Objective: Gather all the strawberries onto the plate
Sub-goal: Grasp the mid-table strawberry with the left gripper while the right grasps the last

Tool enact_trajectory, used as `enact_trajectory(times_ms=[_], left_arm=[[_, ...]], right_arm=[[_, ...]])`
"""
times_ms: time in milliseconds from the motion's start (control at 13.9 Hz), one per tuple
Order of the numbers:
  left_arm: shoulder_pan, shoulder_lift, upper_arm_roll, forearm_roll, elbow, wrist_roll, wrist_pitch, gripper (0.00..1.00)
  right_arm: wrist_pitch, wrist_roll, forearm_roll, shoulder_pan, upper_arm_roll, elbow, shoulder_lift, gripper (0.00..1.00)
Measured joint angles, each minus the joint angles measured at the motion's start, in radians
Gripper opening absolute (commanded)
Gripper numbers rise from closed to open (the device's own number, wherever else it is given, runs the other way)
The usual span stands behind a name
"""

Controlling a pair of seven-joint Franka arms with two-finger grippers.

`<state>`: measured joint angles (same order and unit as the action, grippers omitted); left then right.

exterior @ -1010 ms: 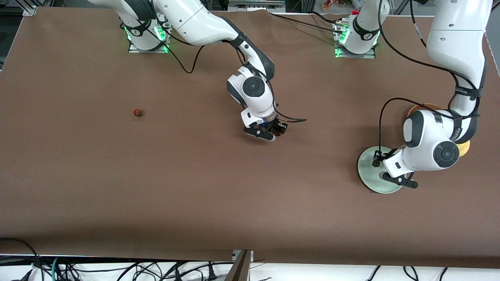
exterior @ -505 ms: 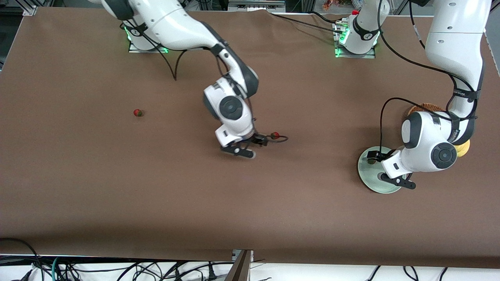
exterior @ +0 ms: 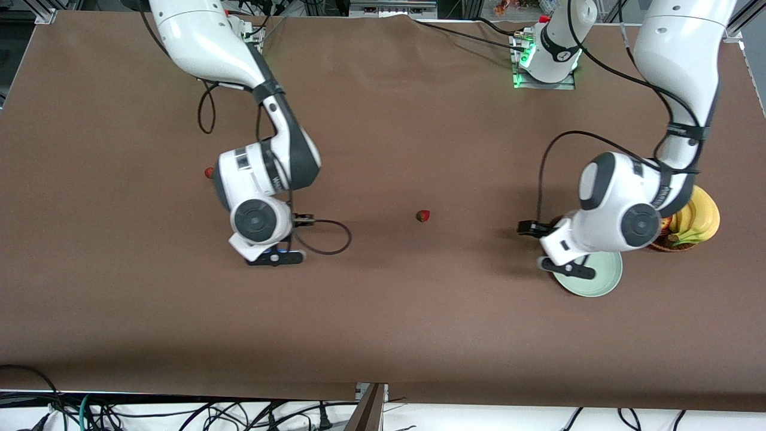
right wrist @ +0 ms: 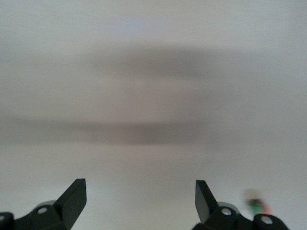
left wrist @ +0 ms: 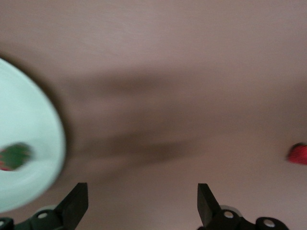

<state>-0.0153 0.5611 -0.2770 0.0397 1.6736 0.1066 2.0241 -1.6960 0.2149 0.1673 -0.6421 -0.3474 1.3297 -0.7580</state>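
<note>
**Middle berry set down, both arms on the move**

We see the right arm has let go of the strawberry it carried a second ago: that middle strawberry (exterior: 423, 215) now lies alone on the bare table (exterior: 383, 311), roughly midway between the two arms. Our right gripper (right wrist: 139, 203) has swung off toward its own end, its fingers spread wide and empty, close to the outer strawberry (exterior: 209, 173), which the arm partly covers in the front view. Our left gripper (left wrist: 142, 206), also wide open and holding nothing, has pulled away from over the plate (exterior: 598, 281) toward the middle berry. One plated strawberry (left wrist: 13, 156) sits in the plate, beside the fruit basket (exterior: 688, 230). We judge this a handoff: one berry collected, two left, one per arm.
</note>
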Motion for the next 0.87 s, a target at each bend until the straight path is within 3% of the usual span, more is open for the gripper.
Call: enact_trajectory(times_ms=[144, 433, 649, 866], left_arm=[[0.060, 0.000, -0.038, 0.000, 0.000, 0.184, 0.025, 1.00], [0.235, 0.036, -0.037, 0.000, 0.006, 0.480, 0.115, 1.00], [0.308, 0.100, -0.033, -0.019, 0.009, 0.601, 0.203, 1.00], [0.321, 0.135, -0.032, -0.114, 0.009, 0.674, 0.248, 1.00]], right_arm=[[0.000, -0.107, 0.000, 0.001, -0.076, 0.070, 0.012, 1.00], [-0.045, -0.272, 0.005, 0.006, -0.197, 0.219, 0.044, 1.00], [-0.198, -0.311, 0.013, 0.029, -0.213, 0.403, 0.115, 1.00], [-0.314, -0.313, 0.032, 0.028, -0.211, 0.578, 0.184, 1.00]])
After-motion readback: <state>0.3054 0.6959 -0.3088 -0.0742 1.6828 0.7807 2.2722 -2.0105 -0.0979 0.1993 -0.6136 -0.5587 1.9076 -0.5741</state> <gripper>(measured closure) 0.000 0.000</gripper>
